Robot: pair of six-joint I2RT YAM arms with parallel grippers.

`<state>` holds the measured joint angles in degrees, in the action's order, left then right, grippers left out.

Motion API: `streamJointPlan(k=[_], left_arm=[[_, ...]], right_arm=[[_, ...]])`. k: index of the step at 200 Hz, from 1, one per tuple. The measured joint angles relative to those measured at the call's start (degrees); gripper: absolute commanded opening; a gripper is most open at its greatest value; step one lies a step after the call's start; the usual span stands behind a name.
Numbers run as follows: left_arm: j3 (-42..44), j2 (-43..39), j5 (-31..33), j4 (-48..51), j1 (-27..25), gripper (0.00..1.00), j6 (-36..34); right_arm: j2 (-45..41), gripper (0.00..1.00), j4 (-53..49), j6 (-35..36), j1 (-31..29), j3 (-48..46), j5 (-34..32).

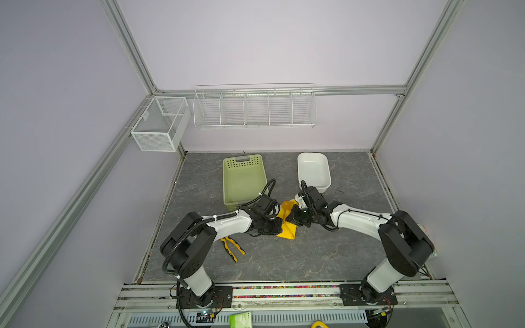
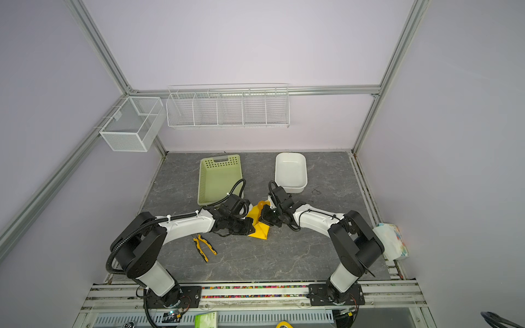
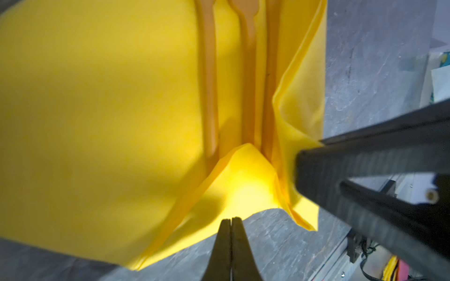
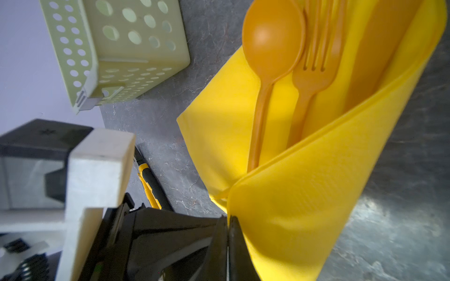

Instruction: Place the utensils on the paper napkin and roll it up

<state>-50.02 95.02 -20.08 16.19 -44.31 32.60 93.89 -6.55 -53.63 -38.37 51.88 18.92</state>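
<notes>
A pale green perforated basket (image 1: 243, 179) sits toward the back of the grey marbled surface (image 1: 284, 261). To the basket's right, apart from it, stands a white tub (image 1: 313, 170). In front of the basket lie yellow-and-black pliers (image 1: 233, 247) with their handles spread. Behind and above it, a white wire rack (image 1: 254, 109) and a mesh box (image 1: 159, 123) hang on the frame.

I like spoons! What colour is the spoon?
Orange. The spoon shows best in the right wrist view.

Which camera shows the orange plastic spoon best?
The right wrist view: the orange plastic spoon shows bowl and handle close up. Both top views show it only small; the left wrist view shows just handles.
</notes>
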Motion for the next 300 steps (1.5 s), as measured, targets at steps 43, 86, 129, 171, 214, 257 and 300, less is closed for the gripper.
streamJointPlan(k=[43,86,129,171,214,257,300], left_arm=[[1.29,0.02,1.70,1.44,1.57,0.00,-0.79],[1.25,0.74,1.60,1.62,1.62,0.00,-1.66],[1.22,0.98,0.76,1.16,1.62,0.00,-1.68],[1.22,1.01,0.63,1.07,1.62,0.00,-1.68],[1.22,1.01,0.50,1.01,1.62,0.00,-1.66],[1.25,1.01,0.09,0.98,1.62,0.00,-1.64],[1.66,1.01,-0.66,0.33,1.62,0.00,-1.40]], right_arm=[[1.29,0.07,0.04,0.00,-0.17,0.66,0.02],[2.64,0.07,0.09,0.00,-1.22,2.16,0.04],[4.09,0.07,0.48,-0.17,-2.12,3.98,0.22],[7.10,0.07,1.51,-0.37,-3.13,5.11,0.57],[8.96,0.07,2.73,-0.61,-3.58,5.14,0.94],[11.13,0.07,4.28,-0.85,-3.82,5.14,1.75],[12.50,0.07,5.42,-0.90,-3.85,5.14,2.14]])
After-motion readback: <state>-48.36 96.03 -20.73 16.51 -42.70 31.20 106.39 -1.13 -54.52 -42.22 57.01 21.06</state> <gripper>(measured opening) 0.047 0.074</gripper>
